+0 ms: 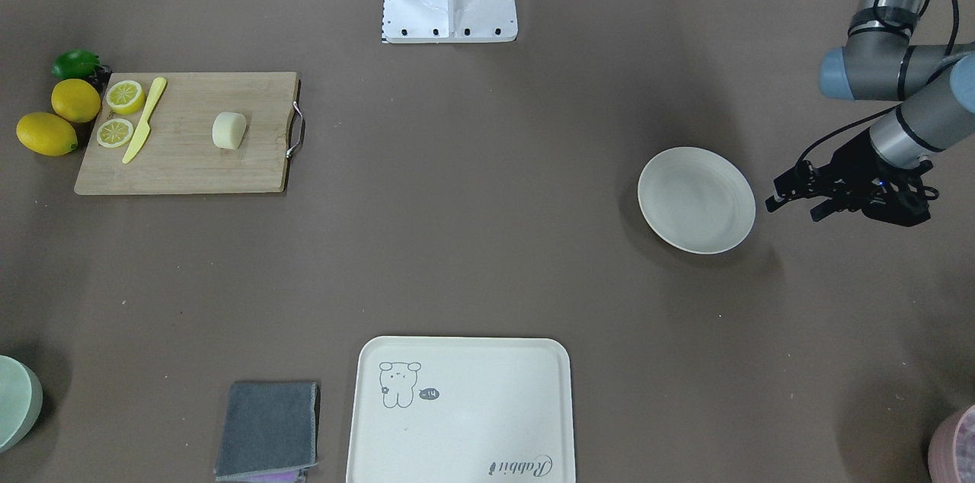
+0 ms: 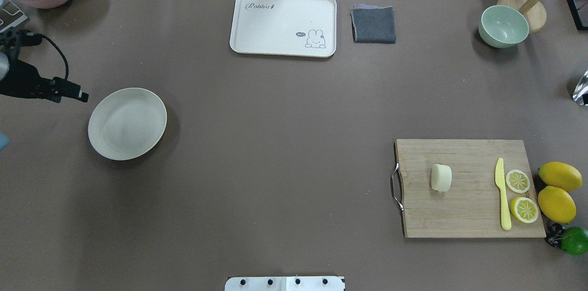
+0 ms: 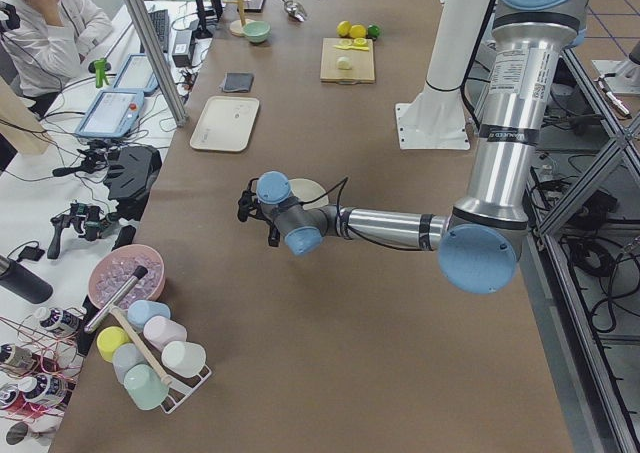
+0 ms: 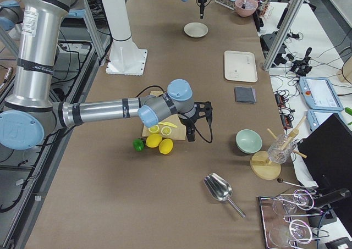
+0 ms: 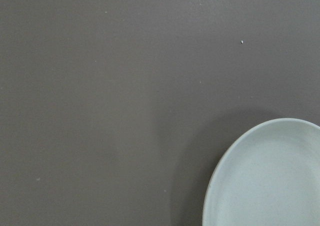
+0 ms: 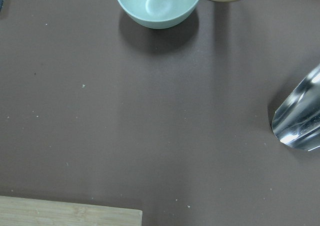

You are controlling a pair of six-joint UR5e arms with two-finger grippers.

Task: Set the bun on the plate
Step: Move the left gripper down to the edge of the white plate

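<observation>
I should lower the right gripper [image 4: 193, 129] (wide open) squarely over the bun [image 2: 441, 177], squeezing gently; the left gripper [image 1: 792, 209] hangs open, empty, near the plate [image 1: 696, 199].

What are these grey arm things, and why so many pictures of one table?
They are two robot arms at a brown table. Six cameras watch: one above, one in front, one at each end, one on each wrist. The left arm's tool hangs open beside the plate, holding nothing. The right arm's tool hovers near the cutting board; it is open. The bun lies on that board with a yellow knife and lemon slices. A tray, a cloth and a bowl lie farther off.
</observation>
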